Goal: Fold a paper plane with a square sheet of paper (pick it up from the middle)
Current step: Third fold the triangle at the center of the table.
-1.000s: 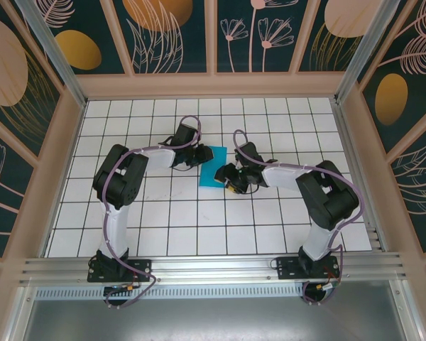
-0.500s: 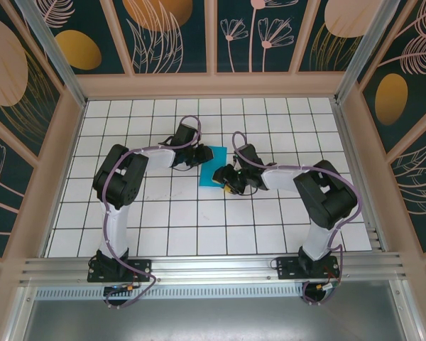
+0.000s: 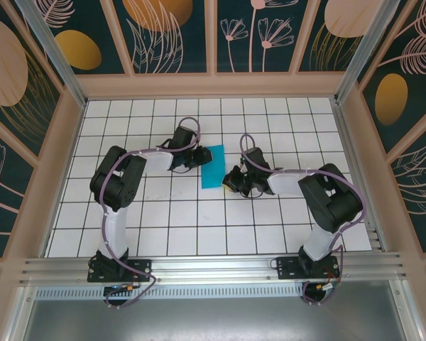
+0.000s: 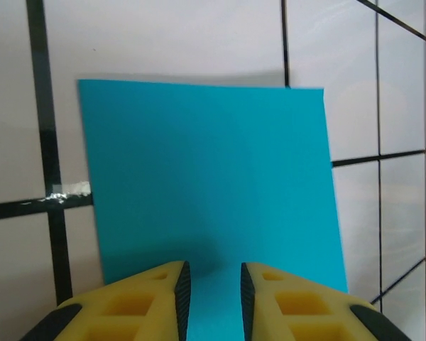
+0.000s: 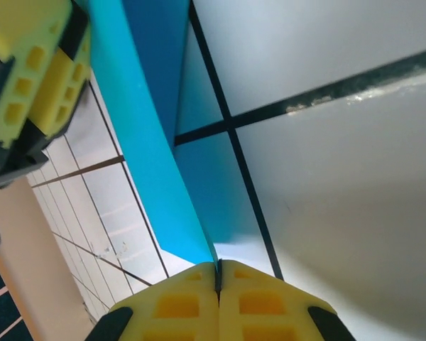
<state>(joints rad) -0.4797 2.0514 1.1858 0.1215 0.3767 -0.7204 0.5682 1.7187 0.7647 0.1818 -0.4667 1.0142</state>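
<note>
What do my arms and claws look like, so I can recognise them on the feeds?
The left arm and right arm look alike: black joint housings, white links and a purple cable looped along each. The left claw and right claw also match, with yellow fingers that have rectangular cut-outs and black edging.

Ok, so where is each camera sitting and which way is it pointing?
Top external: above and behind both arms, looking down on the table; left gripper and right gripper at the paper.
Left wrist: looks down past its yellow fingertips onto the flat paper.
Right wrist: low, looks along the table; its shut fingertips pinch the paper's raised edge.
Shared: all three show the paper.
</note>
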